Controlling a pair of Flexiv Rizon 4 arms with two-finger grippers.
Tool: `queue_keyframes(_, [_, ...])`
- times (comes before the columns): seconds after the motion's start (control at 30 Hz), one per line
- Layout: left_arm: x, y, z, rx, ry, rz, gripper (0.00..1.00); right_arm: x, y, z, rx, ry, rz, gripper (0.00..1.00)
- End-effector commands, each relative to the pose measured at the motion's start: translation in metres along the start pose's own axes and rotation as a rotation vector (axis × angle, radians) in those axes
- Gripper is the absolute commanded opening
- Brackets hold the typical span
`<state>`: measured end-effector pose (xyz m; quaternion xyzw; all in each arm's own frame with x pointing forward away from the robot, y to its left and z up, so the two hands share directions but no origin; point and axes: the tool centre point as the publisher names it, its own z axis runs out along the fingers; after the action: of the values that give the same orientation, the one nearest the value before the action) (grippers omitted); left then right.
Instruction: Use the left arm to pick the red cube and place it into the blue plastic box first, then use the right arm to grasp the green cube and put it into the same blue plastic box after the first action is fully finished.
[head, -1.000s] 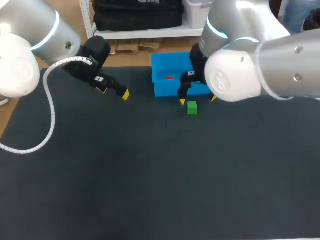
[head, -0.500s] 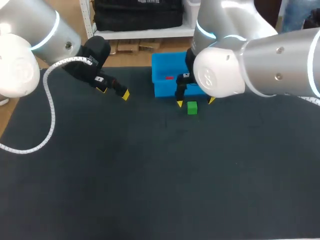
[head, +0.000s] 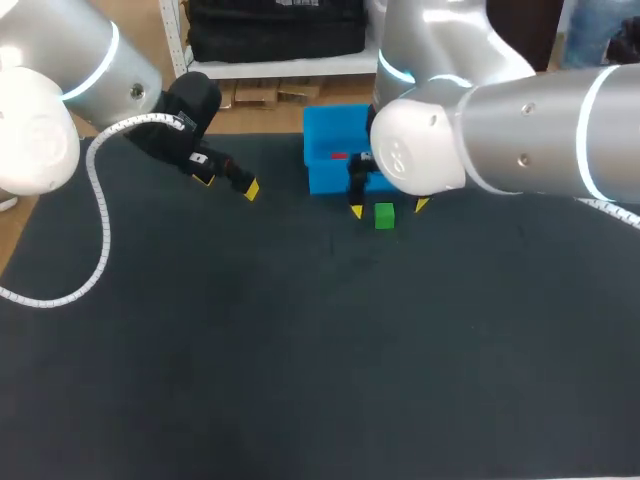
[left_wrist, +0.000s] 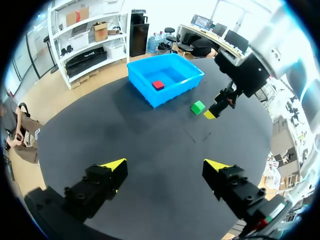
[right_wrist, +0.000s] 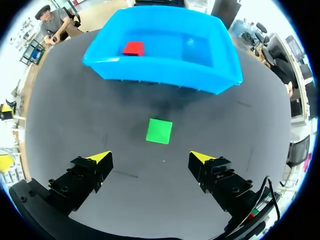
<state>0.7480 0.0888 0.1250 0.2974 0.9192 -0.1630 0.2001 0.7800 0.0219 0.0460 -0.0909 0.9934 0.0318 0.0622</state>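
The red cube (head: 338, 156) (right_wrist: 133, 48) (left_wrist: 158, 85) lies inside the blue plastic box (head: 325, 178) (right_wrist: 165, 74) (left_wrist: 150, 92) at the table's far middle. The green cube (head: 384, 215) (right_wrist: 159, 131) (left_wrist: 198, 107) sits on the dark mat just in front of the box. My right gripper (head: 387, 207) (right_wrist: 151, 157) hangs open over the green cube, its yellow tips on either side of it and nothing held. My left gripper (head: 228, 183) (left_wrist: 166, 164) stands open and empty to the left of the box, well away from both cubes.
The dark mat (head: 300, 340) covers the table. My right arm's large grey body (head: 480, 130) hangs over the box's right part. A white coiled cable (head: 95, 200) runs along my left arm.
My right arm has shifted leftward over the box, and its gripper has come slightly closer around the green cube. The left arm has not moved.
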Motion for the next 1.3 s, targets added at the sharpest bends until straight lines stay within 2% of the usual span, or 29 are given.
queue_keyframes(0.03, [0.001, 0.001, 0.0, 0.004, -0.003, 0.003, 1.0, -0.008, 0.005, 0.005, 0.06, 0.035, 0.014, 1.0])
queue_keyframes(0.17, [0.001, 0.001, 0.0, 0.004, -0.003, 0.003, 1.0, -0.01, 0.004, 0.008, 0.084, 0.062, 0.018, 1.0])
queue_keyframes(0.4, [0.001, 0.001, 0.0, 0.004, -0.003, 0.003, 1.0, -0.015, 0.005, 0.01, 0.059, 0.082, 0.05, 1.0])
queue_keyframes(0.6, [0.001, 0.001, 0.0, 0.004, -0.003, 0.003, 1.0, -0.016, 0.006, 0.013, 0.032, 0.088, 0.074, 1.0])
queue_keyframes(1.3, [0.001, 0.001, 0.0, 0.004, -0.003, 0.003, 1.0, -0.015, -0.001, 0.03, 0.014, 0.091, 0.066, 1.0])
